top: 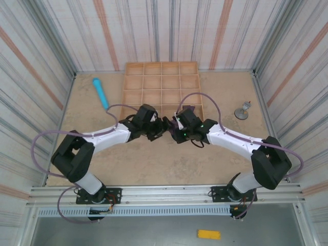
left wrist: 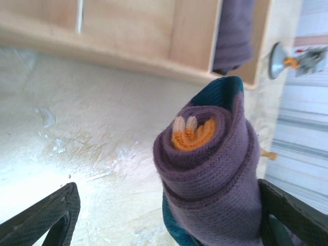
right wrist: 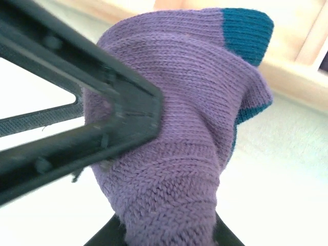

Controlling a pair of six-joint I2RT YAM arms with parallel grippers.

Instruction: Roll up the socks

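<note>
On a beige table point(top: 102, 164) walled by striped panels, a wooden tray point(top: 161, 63) with a grid of square compartments sits at the far middle. Both arms reach inward from their bases at the near edge and meet just in front of the tray. The left arm point(top: 105, 137) bends at the elbow on the left and stretches rightward. The right arm point(top: 236, 139) mirrors it, stretching leftward. Their wrists nearly touch, with the left gripper point(top: 158, 128) and right gripper point(top: 170, 124) facing each other.

Between them is the rolled sock point(left wrist: 210, 169), a purple knit bundle wound into a tight spiral with an orange toe at its core and a teal cuff behind. Seen from the left wrist, the left gripper's fingers point(left wrist: 46, 218) are spread wide. The roll rests against one finger, and the other is well apart from it.

Seen from the right wrist, the right gripper's fingers point(right wrist: 118, 107) pinch the roll from left and right, pressing into the knit.

A second sock point(left wrist: 233, 31), also purple, lies in a compartment along the tray's near edge.

A light blue cylinder point(top: 100, 92) lies left of the tray. A small metal foot point(top: 242, 111) with a round base stands right of the tray.
</note>
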